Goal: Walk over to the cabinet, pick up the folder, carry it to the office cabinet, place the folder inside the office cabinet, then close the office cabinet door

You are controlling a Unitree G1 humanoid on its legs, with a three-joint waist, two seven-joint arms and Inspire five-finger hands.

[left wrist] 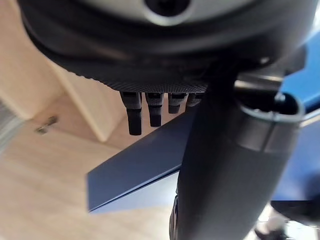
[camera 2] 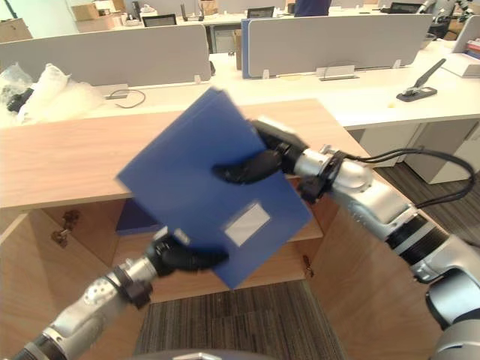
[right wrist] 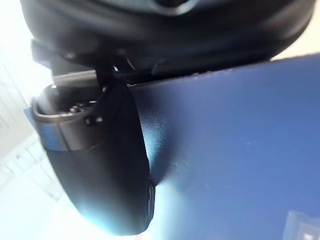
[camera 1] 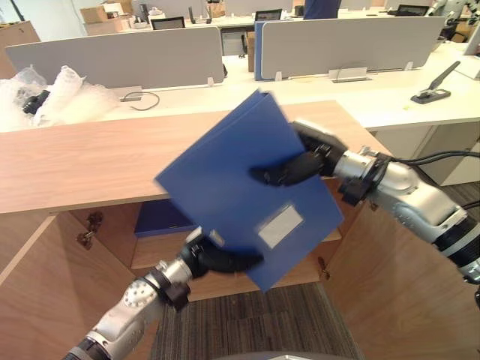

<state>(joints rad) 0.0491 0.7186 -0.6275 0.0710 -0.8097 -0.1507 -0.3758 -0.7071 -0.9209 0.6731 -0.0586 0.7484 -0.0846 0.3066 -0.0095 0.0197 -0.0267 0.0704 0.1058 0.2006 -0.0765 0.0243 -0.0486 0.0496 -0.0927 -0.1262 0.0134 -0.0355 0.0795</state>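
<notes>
A blue folder (camera 1: 232, 180) with a pale label is held tilted in the air in front of the open wooden office cabinet (camera 1: 82, 161). My right hand (camera 1: 296, 166) grips its upper right edge, thumb (right wrist: 100, 170) pressed on the cover. My left hand (camera 1: 214, 259) is letting go of its lower edge, its fingers (left wrist: 135, 115) opening. Inside the cabinet another blue folder (camera 1: 161, 219) lies flat on the shelf (camera 1: 161, 251).
The cabinet's left door (camera 1: 45, 300) and right door (camera 1: 397, 292) both stand open. Behind the cabinet are white desks with grey partitions (camera 1: 120, 60), bubble wrap (camera 1: 52, 94) at the far left and a stapler (camera 1: 433, 90) at the right.
</notes>
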